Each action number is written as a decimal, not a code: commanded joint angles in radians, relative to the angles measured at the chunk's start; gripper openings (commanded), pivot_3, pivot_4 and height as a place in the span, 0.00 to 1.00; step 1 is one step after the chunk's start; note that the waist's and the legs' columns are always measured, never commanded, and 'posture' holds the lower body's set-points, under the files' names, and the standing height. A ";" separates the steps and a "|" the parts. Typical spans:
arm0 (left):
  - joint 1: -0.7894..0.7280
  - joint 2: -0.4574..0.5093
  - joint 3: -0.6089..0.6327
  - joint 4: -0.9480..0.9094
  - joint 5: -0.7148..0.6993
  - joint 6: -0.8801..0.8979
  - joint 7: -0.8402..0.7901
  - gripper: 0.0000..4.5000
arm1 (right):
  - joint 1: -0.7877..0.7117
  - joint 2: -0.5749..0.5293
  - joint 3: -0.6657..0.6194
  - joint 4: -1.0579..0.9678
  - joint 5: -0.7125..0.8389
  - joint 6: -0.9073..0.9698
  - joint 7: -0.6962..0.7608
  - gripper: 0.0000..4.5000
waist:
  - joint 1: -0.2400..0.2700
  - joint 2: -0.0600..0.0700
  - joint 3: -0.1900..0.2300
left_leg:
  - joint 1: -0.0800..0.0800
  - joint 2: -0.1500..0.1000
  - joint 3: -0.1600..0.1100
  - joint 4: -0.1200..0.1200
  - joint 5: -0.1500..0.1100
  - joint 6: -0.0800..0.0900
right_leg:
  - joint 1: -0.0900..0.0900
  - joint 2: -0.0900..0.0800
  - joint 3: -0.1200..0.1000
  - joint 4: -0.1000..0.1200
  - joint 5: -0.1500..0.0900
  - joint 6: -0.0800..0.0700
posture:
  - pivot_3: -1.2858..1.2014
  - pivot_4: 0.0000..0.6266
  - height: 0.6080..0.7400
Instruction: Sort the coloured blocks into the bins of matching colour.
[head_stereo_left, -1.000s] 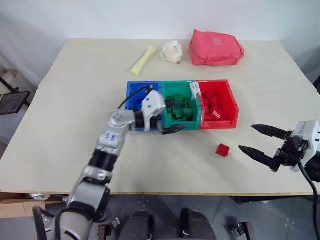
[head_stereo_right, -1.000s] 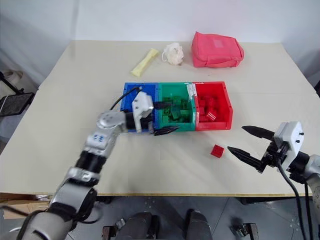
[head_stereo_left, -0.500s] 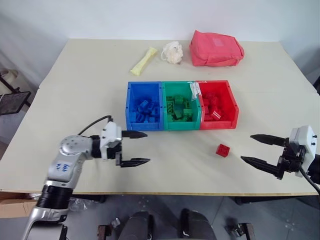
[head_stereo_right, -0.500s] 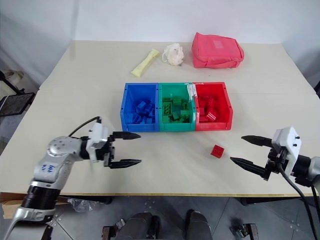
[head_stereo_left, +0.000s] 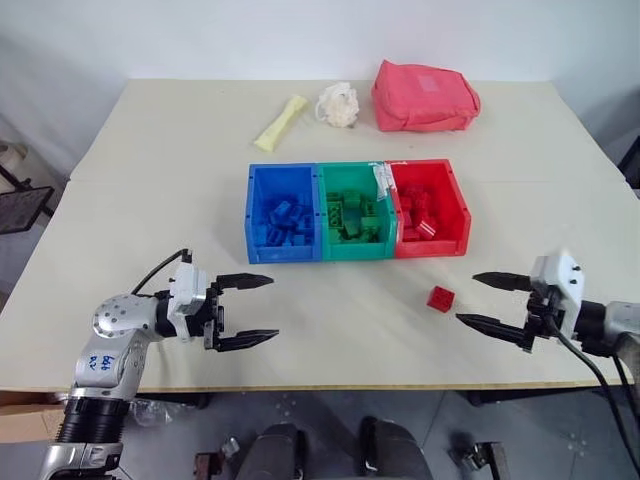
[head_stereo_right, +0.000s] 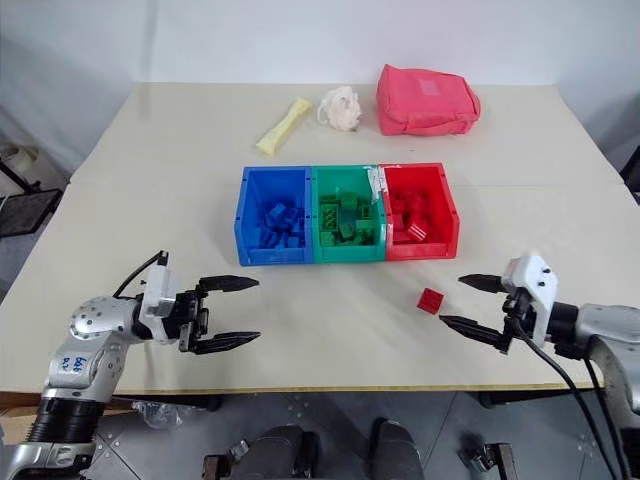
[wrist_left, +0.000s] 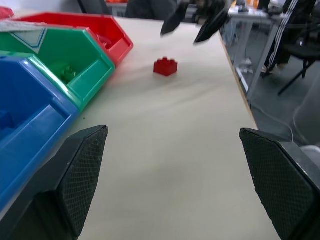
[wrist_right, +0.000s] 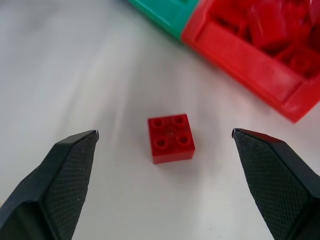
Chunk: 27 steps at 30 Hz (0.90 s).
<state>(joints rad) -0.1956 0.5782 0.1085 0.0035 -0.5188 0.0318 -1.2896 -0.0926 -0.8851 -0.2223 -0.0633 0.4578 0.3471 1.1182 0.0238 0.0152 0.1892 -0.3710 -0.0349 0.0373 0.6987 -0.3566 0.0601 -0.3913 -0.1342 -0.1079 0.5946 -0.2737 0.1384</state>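
One red block lies alone on the table in front of the red bin. The blue bin, green bin and red bin stand joined in a row, each holding several blocks of its own colour. My right gripper is open, just right of the red block and pointing at it; in the right wrist view the block lies between and beyond the fingertips. My left gripper is open near the table's front left, empty, pointing right.
A pink-red fabric pouch, a white crumpled object and a pale yellow strip lie at the table's far side. The front edge of the table runs just below both grippers.
My left arm has pulled back from the bins to the front left of the table, empty. My right gripper has moved lower and closer to the red block.
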 joint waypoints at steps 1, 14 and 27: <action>0.029 -0.011 0.037 -0.040 -0.038 -0.040 -0.002 1.00 | -0.049 0.010 0.039 0.052 -0.046 -0.034 -0.009 1.00 | 0.000 0.000 0.000 | 0.000 0.000 0.000 0.000 0.000 0.000 | 0.000 0.000 0.000 0.000 0.000 0.000 | 0.52 0.24 1.00; 0.069 -0.015 0.044 -0.019 -0.028 -0.133 -0.018 1.00 | -0.167 0.082 0.177 0.201 -0.158 -0.079 -0.030 0.96 | -0.003 0.000 0.000 | 0.000 0.000 0.000 0.000 0.000 0.000 | 0.000 0.000 -0.002 0.000 0.000 0.000 | 0.52 0.24 1.00; 0.041 -0.045 0.033 -0.098 -0.040 -0.042 0.131 1.00 | -0.171 0.091 0.120 0.158 -0.123 -0.084 -0.076 0.32 | -0.001 0.000 0.000 | 0.000 0.000 0.000 0.000 0.000 0.000 | 0.000 0.000 -0.001 0.000 0.000 0.000 | 0.52 0.24 1.00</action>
<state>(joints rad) -0.1404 0.5419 0.1389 -0.0426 -0.5358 -0.0439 -1.2054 -0.2594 -0.7995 -0.0558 0.1364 0.3106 0.2628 1.0612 0.0228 0.0154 0.1890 -0.3707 -0.0345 0.0376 0.6986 -0.3568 0.0598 -0.3914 -0.1339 -0.1094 0.5948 -0.2737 0.1383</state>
